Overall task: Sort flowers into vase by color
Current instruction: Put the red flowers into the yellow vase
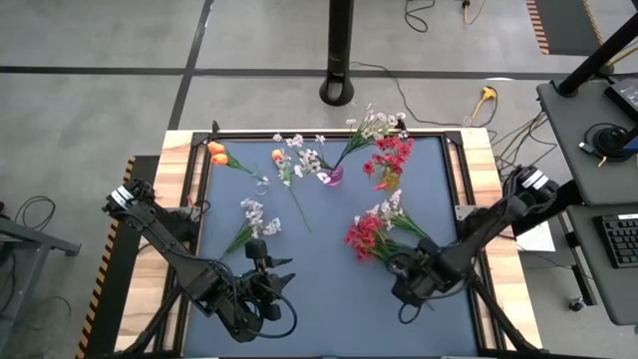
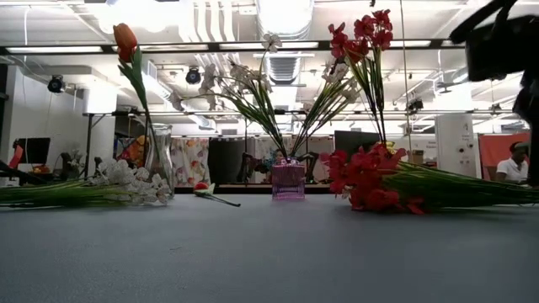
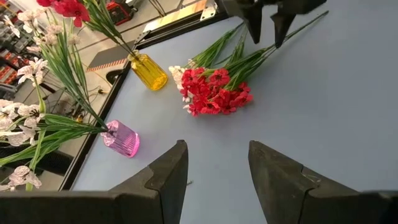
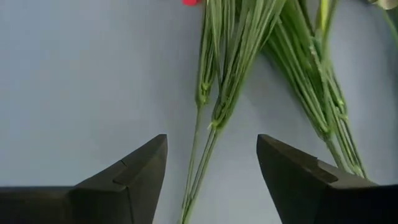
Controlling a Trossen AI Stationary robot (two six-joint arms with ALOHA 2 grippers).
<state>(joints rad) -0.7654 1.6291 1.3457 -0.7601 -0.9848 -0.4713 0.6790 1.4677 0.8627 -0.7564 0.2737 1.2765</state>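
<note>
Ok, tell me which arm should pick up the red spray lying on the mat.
Right. The right gripper hangs open directly over the green stems of the red spray, which run between its fingers. The left gripper sits open farther off, nearer the white spray.

Light is bright and even, coming from long ceiling lamps (image 2: 168,48) that show in the low view, where they glare to white. The blue surface (image 1: 329,289) is matte, with only soft, weak shadows under the arms. In the low view the near surface is blurred. In both wrist views the dark fingers (image 4: 134,174) have clear edges.
</note>
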